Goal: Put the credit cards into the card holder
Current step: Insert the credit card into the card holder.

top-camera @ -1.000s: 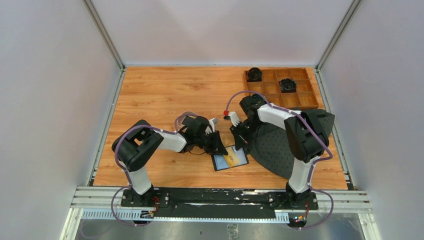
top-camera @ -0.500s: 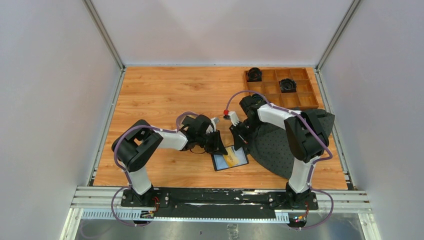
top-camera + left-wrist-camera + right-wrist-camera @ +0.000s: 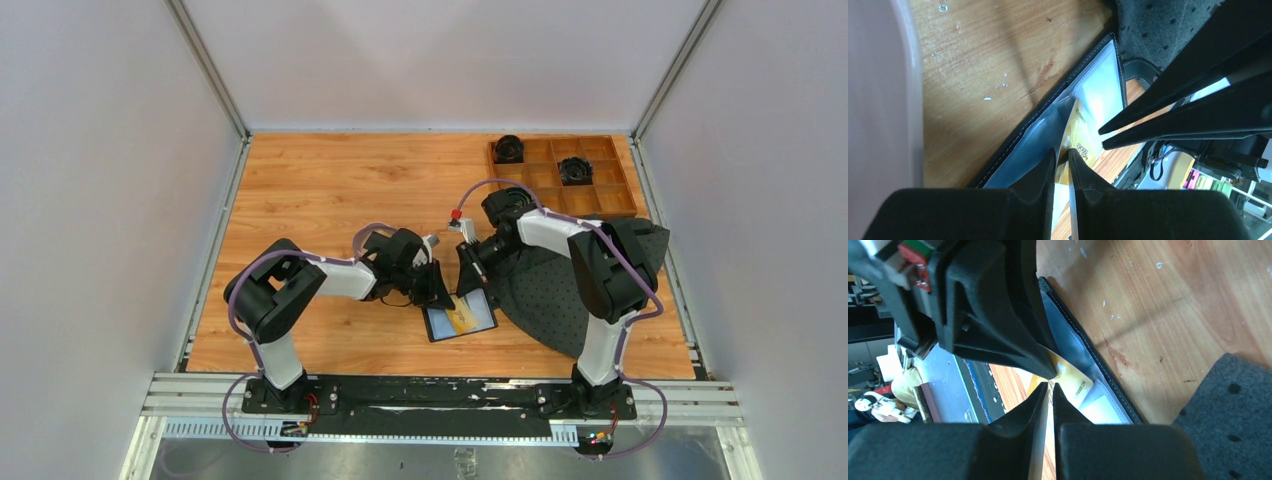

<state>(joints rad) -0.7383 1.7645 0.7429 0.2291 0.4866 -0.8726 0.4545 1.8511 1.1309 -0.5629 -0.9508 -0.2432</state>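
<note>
The card holder (image 3: 484, 321) lies open on the wooden table (image 3: 320, 190), near the front edge and just left of the dotted grey mat (image 3: 560, 290). A gold card (image 3: 1070, 380) rests face up on its inner pocket, one end under the clear slot and the rest still exposed. It is the only card we can see.

Over the last second the right gripper (image 3: 1049, 385) has swung a little left, towards the holder. Its tips now point at the exposed end of the card from the far right. Its jaws are drawn almost together with nothing between them.

The left gripper (image 3: 1061, 151) has narrowed its jaws in the same interval and is now nearly closed too. Its tips are at the card's left edge, and the card lies flat below them rather than clamped. The holder and the card have not visibly shifted.

We read this as both arms working as pushers on a half-seated card. The next move needs a shallow slide along the pocket, with the holder kept from skating. Pressing down too steeply could buckle the card or drag the holder towards the mat.
</note>
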